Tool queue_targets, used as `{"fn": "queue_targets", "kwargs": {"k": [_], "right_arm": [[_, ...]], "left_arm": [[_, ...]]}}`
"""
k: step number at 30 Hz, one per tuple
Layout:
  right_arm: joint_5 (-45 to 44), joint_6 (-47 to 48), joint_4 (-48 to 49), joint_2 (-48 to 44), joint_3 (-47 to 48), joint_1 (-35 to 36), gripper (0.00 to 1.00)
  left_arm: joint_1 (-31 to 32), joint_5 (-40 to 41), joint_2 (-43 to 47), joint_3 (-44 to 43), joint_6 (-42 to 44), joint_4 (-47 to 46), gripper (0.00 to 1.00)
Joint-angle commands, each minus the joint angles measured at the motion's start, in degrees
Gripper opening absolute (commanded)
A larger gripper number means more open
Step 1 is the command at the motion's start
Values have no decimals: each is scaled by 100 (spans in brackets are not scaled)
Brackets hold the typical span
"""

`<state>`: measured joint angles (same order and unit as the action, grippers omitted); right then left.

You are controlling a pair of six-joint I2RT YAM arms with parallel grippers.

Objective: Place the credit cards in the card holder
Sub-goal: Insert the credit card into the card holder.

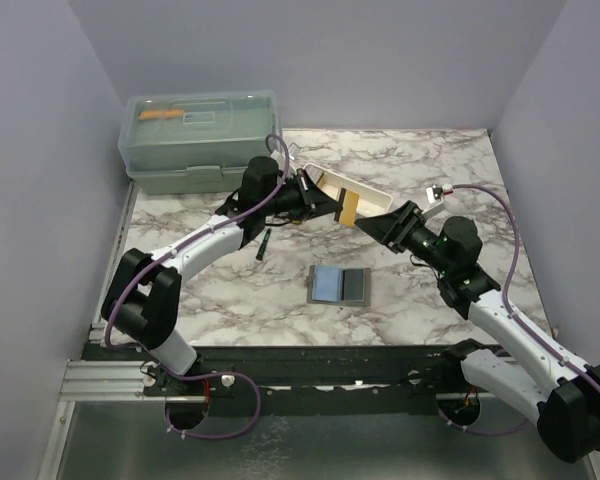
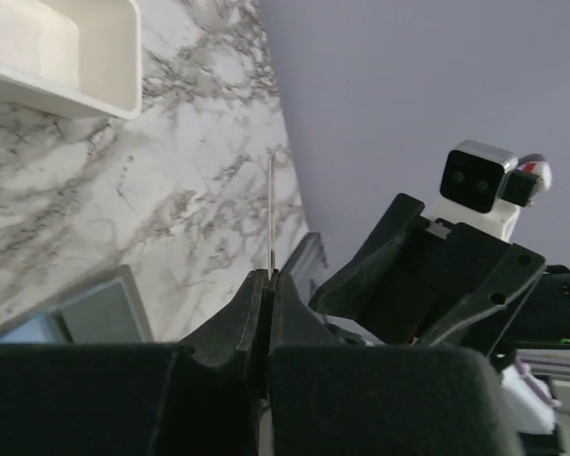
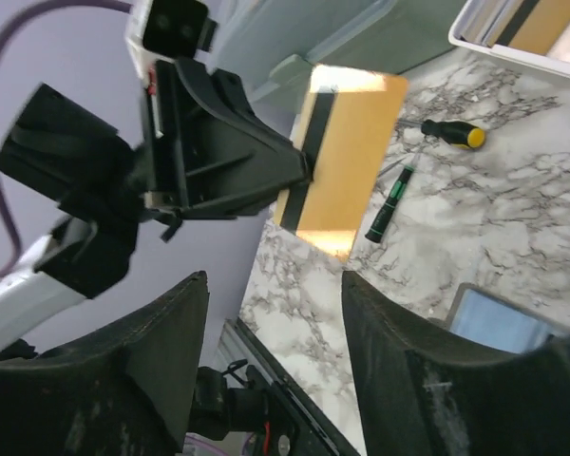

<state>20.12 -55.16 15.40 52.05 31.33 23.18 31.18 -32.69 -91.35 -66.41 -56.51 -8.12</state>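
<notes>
top external view, items on marbled desk (image 1: 420,170):

- tan card (image 1: 348,207), dark stripe along one long edge: held off the desk, just in front of the white tray (image 1: 372,197). the right wrist view shows its broad face (image 3: 351,152), tilted. the left wrist view shows it edge-on as a thin upright line (image 2: 271,204).
- left gripper (image 1: 338,207): clenched on the striped edge of the tan card, fingers (image 2: 290,304) pressed together with the card rising out between them. also seen in the right wrist view (image 3: 307,171).
- right gripper (image 1: 370,224): released, jaws spread, nothing between them. it faces the tan card from close by without touching it. the fingers (image 3: 171,361) frame the card in its own camera.
- card holder (image 1: 338,285): lies opened flat on the desk, nearer the arm bases than both grippers and apart from them. left half shows light blue, right half dark grey. visible at the lower edge of both wrist views (image 3: 499,318) (image 2: 95,313).
- white tray: stands at an angle behind the held card, and another tan card (image 3: 541,19) with a dark stripe lies inside.
- green lidded box (image 1: 200,140): far left corner.
- green-and-black tool (image 1: 263,245): on the desk under the left arm.
- screwdriver (image 3: 451,133), yellow-tipped: beside that tool.
</notes>
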Motion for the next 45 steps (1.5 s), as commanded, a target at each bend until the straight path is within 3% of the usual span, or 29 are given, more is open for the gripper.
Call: {"fn": "queue_targets", "kwargs": {"k": [1, 10, 26, 30, 31, 33, 34, 35, 38, 40, 42, 45], "right_arm": [[299, -700, 987, 75, -272, -48, 58], [350, -1316, 1846, 251, -762, -77, 53], [521, -1917, 3261, 794, -1059, -85, 41], [574, -2006, 3502, 963, -1068, -86, 30], [573, -2003, 3511, 972, -1068, -90, 25], [577, -1944, 3384, 965, -1068, -111, 2], [558, -1863, 3178, 915, -1068, -119, 0], [507, -1729, 2867, 835, -1080, -125, 0], [461, -1018, 1450, 652, -1067, -150, 0], [619, -436, 579, 694, -1050, -188, 0], [902, 67, 44, 885, -1007, -191, 0], [1355, 639, -588, 1283, -871, -191, 0]], "left_arm": [[-4, -600, 432, 815, -1668, -2535, 0], [26, -629, 690, 1504, -2127, -3224, 0], [217, -706, 527, 1848, -2285, -3560, 0], [256, -702, 485, 1931, -2268, -3582, 0], [265, -715, 472, 1956, -2249, -3583, 0], [259, -721, 469, 2012, -2159, -3574, 0], [239, -725, 471, 2035, -2068, -3491, 0], [213, -713, 488, 2039, -1890, -3245, 0], [157, -466, 502, 1745, -913, -1381, 47], [152, -312, 467, 1537, -187, -294, 62], [148, -164, 333, 1330, 323, 522, 62], [156, -163, -15, 1215, 581, 1098, 41]]}}
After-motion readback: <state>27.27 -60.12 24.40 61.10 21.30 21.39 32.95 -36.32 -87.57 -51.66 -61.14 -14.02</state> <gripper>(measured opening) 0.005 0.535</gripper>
